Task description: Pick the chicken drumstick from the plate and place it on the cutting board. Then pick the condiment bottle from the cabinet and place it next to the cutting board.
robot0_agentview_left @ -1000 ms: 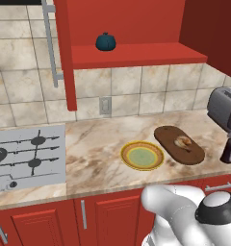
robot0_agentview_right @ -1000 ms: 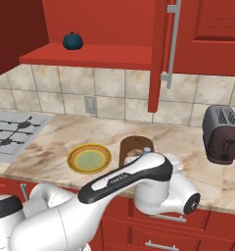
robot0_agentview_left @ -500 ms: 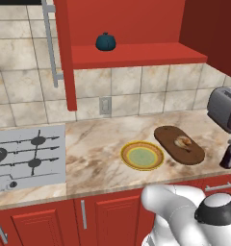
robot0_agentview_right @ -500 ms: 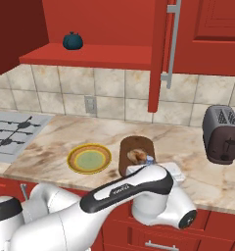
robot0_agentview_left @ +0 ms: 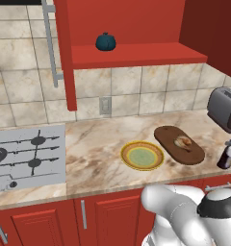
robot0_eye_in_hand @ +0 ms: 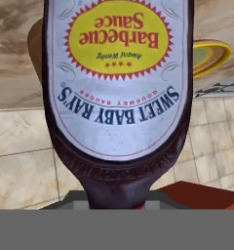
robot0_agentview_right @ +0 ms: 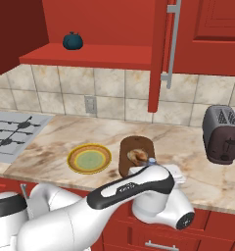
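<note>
Condiment bottle (robot0_eye_in_hand: 118, 93) gripped in the clenched end effector, label seen upside down in the hand view, low at the bench (robot0_agentview_left: 98, 144) front edge just right of the cutting board (robot0_agentview_left: 177, 144). Chicken drumstick (robot0_agentview_left: 184, 142) lying on the board; plate (robot0_agentview_left: 142, 155) just left of it, bare. Toaster (robot0_agentview_left: 225, 108) standing near the right end of the bench, narrowing room there. Stovetop (robot0_agentview_left: 27, 157) well apart at left, open marble between. Teal pumpkin-shaped object (robot0_agentview_left: 105, 42) on the cabinet (robot0_agentview_left: 136, 54) shelf above.
</note>
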### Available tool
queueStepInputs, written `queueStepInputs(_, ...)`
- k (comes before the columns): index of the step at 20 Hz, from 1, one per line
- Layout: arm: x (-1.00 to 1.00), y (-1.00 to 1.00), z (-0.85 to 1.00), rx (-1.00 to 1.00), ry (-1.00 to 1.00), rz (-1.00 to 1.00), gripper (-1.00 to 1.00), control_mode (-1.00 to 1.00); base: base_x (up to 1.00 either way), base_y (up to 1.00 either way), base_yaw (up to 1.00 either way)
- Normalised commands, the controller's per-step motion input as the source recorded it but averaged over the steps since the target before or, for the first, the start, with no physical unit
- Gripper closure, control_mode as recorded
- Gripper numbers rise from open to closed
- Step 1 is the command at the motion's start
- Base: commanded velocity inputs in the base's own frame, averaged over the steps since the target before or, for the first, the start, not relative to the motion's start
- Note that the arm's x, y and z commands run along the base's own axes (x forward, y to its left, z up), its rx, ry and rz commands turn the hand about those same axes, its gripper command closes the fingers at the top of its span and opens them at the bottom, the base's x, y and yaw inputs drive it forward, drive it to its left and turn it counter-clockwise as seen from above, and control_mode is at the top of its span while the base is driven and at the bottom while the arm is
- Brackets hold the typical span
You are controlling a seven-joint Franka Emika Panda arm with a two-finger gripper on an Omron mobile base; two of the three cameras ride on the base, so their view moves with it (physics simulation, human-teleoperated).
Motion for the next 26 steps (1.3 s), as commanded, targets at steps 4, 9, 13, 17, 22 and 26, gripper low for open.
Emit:
queueStepInputs(4,0.15,-0.19,-0.13,0.0,0.0,0.0,1.0,-1.0,0.0,0.0,0.0)
queueStepInputs(9,0.09,-0.15,-0.13,0.0,0.0,0.0,1.0,-1.0,0.0,0.0,0.0)
queueStepInputs(13,0.04,-0.03,-0.16,0.0,-0.04,0.0,1.0,-1.0,0.0,0.0,0.0)
queueStepInputs(17,0.0,0.0,-0.1,0.0,-0.09,0.0,1.0,-1.0,0.0,0.0,0.0)
queueStepInputs(22,0.0,0.0,-0.02,0.0,-0.07,0.0,1.0,-1.0,0.0,0.0,0.0)
queueStepInputs(26,0.02,0.0,0.0,0.0,-0.05,0.0,1.0,-1.0,0.0,0.0,0.0)
